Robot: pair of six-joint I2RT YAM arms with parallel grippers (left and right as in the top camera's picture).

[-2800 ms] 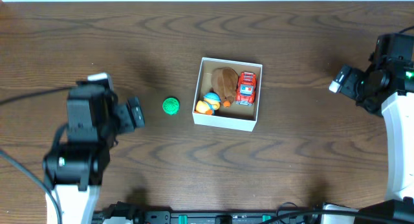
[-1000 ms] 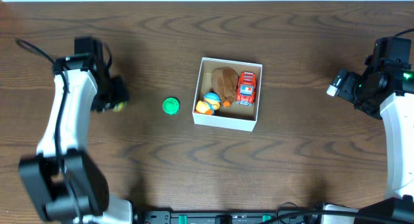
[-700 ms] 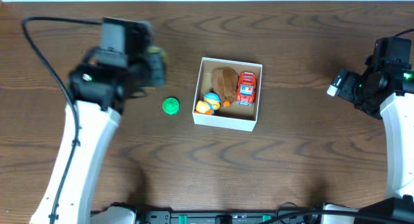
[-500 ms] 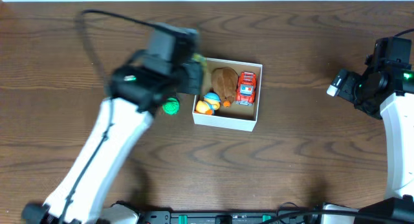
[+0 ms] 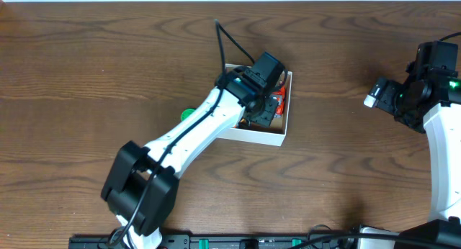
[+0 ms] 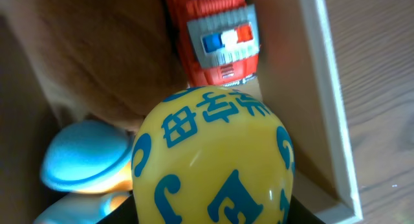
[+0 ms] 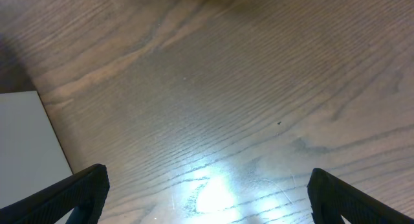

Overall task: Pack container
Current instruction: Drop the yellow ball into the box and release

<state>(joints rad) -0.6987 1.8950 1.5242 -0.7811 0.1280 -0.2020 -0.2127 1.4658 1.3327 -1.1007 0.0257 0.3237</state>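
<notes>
The container [image 5: 253,136], a shallow white box with a tan inside, sits mid-table. In the left wrist view it holds a red toy truck [image 6: 217,36], a brown plush [image 6: 97,49] and a blue-and-orange toy [image 6: 84,159], bounded by its white wall [image 6: 330,101]. My left gripper [image 5: 261,105] hangs over the box, opening around a yellow ball with blue letters [image 6: 213,156] that hides most of its fingers. A green toy [image 5: 186,114] lies just left of the box, partly hidden by the arm. My right gripper [image 5: 378,92] stays far right, open over bare wood [image 7: 207,191].
The dark wooden table [image 5: 346,177] stretches round the box. A flat white surface [image 7: 26,140] shows at the left edge of the right wrist view. The left arm crosses the table from the front left up to the box.
My left arm has swung from the far left of the table across to above the container, carrying the yellow ball. The right arm has not moved.
</notes>
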